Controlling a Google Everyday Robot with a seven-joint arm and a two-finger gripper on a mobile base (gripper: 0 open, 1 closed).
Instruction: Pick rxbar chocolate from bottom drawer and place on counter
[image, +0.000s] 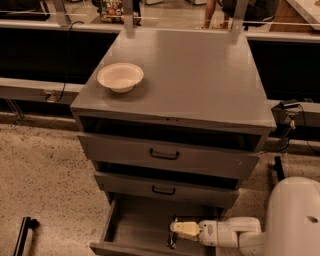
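The bottom drawer (137, 225) is pulled open, showing its plain grey floor. My gripper (172, 233) is raised over it, well above the floor near the drawer's right-middle, on a cream wrist reaching in from the right. The rxbar chocolate cannot be made out; the dark shapes at the gripper's tip cannot be told apart from the gripper itself. The counter (195, 75) is the grey top of the cabinet, well above the gripper.
A cream bowl (120, 76) sits on the counter's left side. Two shallower drawers with black handles (164, 154) are slightly open above the bottom one. My white arm (295, 220) fills the lower right. Speckled floor (45, 180) lies to the left.
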